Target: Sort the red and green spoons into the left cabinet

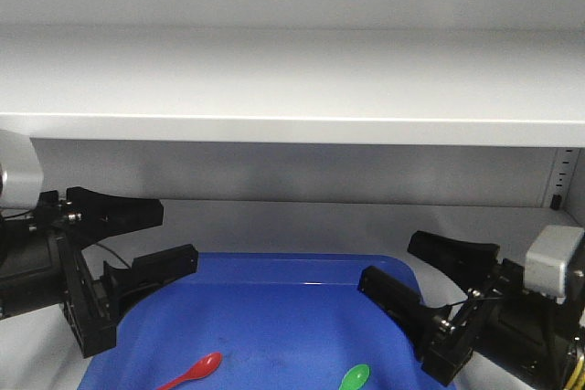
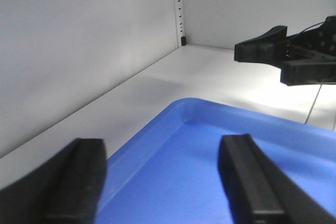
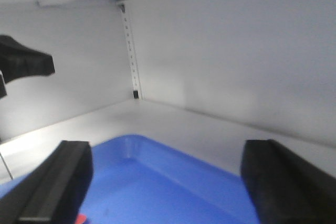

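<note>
Front view: a blue tray (image 1: 274, 317) sat on the lower floor of the pale grey cabinet (image 1: 292, 89), under a flat horizontal shelf (image 1: 292, 116) that ran the full width.

Red spoon (image 1: 194, 371) lay in the tray near the front edge, left of centre. Long axis ran diagonally: oval bowl up and to the right, thin handle down and to the left, its end cut off by the frame's lower border.

Green spoon (image 1: 355, 377) lay in the tray to the right of the red one, well apart from it. Only the bowl and a short bit of handle showed at the bottom border; the bowl pointed up and slightly right, so the axis seemed steeper than the red spoon's. The rest was out of frame.

Left gripper (image 1: 151, 239) hung over the tray's left rear corner, jaws spread wide, nothing between them. Right gripper (image 1: 425, 271) hung over the tray's right rear corner, jaws likewise spread wide and holding nothing. Both were clear of the spoons.

Left wrist view: tray rim (image 2: 178, 108), cabinet floor, and a perforated support strip (image 2: 178, 3) at the back corner; the right gripper showed at upper right.

Right wrist view: a similar strip (image 3: 131, 51) above the tray corner; a tiny red patch (image 3: 80, 220) at the lower edge, too small to identify.
</note>
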Controlling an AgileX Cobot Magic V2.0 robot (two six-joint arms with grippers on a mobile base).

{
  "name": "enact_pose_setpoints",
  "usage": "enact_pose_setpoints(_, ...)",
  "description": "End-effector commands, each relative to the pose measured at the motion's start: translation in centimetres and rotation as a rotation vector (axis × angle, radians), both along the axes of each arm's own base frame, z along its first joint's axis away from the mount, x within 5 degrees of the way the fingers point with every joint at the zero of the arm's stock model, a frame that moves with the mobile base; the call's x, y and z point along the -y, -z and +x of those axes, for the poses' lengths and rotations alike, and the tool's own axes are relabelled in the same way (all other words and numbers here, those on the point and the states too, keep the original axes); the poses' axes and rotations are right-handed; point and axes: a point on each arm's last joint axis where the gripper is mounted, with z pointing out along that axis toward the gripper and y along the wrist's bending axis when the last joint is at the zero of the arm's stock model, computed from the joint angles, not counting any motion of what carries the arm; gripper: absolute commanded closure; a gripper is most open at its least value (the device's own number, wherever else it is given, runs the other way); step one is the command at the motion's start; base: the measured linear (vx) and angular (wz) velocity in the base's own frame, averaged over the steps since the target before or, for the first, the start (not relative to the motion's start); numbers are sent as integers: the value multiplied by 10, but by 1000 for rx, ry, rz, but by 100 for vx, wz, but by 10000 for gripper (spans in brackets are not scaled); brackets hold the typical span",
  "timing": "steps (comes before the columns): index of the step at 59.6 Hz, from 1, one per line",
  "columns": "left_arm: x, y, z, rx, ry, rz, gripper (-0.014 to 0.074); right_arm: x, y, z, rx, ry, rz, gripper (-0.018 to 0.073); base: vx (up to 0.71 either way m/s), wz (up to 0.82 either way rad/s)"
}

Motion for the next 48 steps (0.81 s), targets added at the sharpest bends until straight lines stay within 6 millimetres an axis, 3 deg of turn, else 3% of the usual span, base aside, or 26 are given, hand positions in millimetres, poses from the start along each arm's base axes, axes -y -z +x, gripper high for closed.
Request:
enact_pose_setpoints(1,1,-28,-10,18,19,-134,150,3,-30,-8,118,15,47,70,0,0)
enact_pose_setpoints(7,0,-32,-16,-40,16,-161,334,8,-38,-16,116,75,-12,245,0,0)
enact_pose_setpoints(13,-2,-35,-25,-14,1,-105,589,13,-44,-27,113,131,-117,475,0,0)
enact_pose_setpoints(16,-3,-37,-29,5,-10,-66,606,15,-46,-33,113,148,-164,574,0,0)
enact_pose_setpoints(39,-21,-57,-79,28,-151,70,597,30,-68,-90,48,227,-268,564,0,0)
enact_pose_setpoints(48,-27,-53,-98,9,-193,55,597,33,-66,-111,6,225,-266,564,0,0)
